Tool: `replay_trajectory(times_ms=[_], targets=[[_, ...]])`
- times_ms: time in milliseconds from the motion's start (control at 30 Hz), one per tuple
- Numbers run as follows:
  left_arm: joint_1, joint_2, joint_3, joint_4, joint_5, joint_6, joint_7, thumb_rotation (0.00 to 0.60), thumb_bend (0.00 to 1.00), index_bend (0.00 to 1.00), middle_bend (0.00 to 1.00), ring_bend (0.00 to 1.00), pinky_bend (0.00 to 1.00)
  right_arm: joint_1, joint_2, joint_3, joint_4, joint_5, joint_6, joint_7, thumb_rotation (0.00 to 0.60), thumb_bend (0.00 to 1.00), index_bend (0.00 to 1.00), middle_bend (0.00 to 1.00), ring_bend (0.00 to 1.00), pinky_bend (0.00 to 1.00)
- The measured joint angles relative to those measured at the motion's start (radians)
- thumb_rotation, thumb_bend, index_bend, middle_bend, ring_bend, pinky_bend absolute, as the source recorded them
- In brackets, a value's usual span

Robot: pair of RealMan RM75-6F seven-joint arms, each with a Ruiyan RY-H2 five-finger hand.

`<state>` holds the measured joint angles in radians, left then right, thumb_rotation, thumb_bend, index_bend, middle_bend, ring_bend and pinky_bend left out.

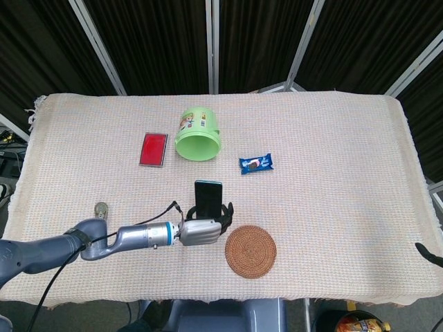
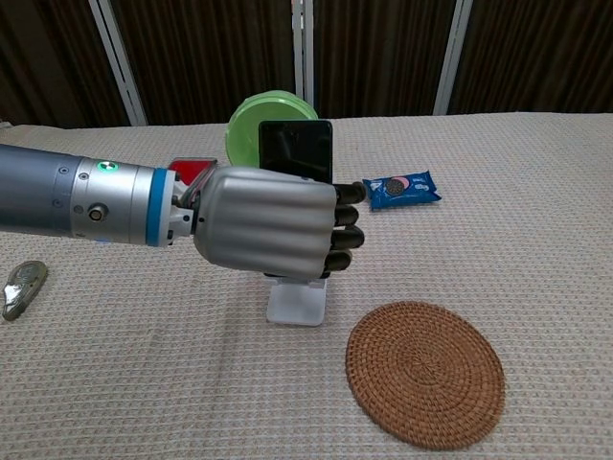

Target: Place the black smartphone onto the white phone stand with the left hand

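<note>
My left hand (image 2: 268, 226) (image 1: 201, 232) is around the lower half of the black smartphone (image 2: 296, 150) (image 1: 208, 198), which stands upright. Under the hand only the base of the white phone stand (image 2: 296, 305) shows; the hand hides where phone and stand meet, so I cannot tell if the phone rests on it. The fingers are loosening, standing off the phone's right edge. At the far right edge of the head view a dark bit of my right hand (image 1: 430, 254) shows.
A round woven coaster (image 2: 424, 373) (image 1: 250, 251) lies just right of the stand. Behind are a green cup on its side (image 1: 198, 133), a red card case (image 1: 153, 149) and a blue snack packet (image 2: 401, 190) (image 1: 256, 163). A small metallic object (image 2: 21, 287) lies at the left.
</note>
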<state>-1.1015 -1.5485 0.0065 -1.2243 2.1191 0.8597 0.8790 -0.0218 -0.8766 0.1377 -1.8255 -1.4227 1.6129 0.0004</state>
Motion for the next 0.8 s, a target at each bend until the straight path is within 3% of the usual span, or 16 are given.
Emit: replay_trajectory(times_ms=[133, 233, 600, 800], targets=[[0.000, -0.004, 0.007, -0.003, -0.007, -0.007, 0.004, 0.600, 0.00, 0.24, 0.07, 0.15, 0.17, 0.000, 0.001, 0.000, 0.000, 0.000, 0.000, 0.001, 0.600, 0.00, 0.00, 0.00, 0.00, 0.00], [-0.001, -0.004, 0.014, -0.008, -0.012, -0.015, 0.006, 0.600, 0.00, 0.16, 0.00, 0.02, 0.13, -0.001, 0.002, 0.000, 0.000, 0.000, 0.000, 0.003, 0.600, 0.00, 0.00, 0.00, 0.00, 0.00], [0.013, 0.018, 0.011, -0.018, -0.026, 0.036, 0.010, 0.600, 0.00, 0.07, 0.00, 0.00, 0.03, -0.001, 0.001, -0.003, -0.001, -0.006, 0.000, 0.002, 0.600, 0.00, 0.00, 0.00, 0.00, 0.00], [0.064, 0.057, -0.028, -0.043, -0.080, 0.148, -0.017, 0.600, 0.00, 0.07, 0.00, 0.00, 0.02, -0.004, 0.003, -0.006, -0.003, -0.015, 0.003, 0.005, 0.600, 0.00, 0.00, 0.00, 0.00, 0.00]])
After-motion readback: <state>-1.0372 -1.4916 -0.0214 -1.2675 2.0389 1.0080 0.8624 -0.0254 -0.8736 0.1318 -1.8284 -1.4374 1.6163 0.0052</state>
